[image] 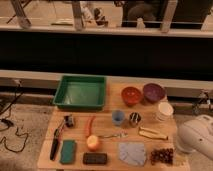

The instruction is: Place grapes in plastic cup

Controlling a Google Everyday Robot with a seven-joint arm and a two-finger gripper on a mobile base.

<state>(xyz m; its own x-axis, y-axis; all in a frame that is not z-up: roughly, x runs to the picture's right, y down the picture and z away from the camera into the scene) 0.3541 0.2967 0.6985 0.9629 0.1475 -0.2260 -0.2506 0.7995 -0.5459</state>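
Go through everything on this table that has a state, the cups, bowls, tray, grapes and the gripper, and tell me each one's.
Grapes: lying on the table, front right, not held.
Blue cup: upright, no grapes in it.
Metal cup: upright.
White cup: upright.
Orange bowl: upright.
Purple bowl: upright.
Green tray: empty.
Gripper: open, holding nothing, just right of the grapes.
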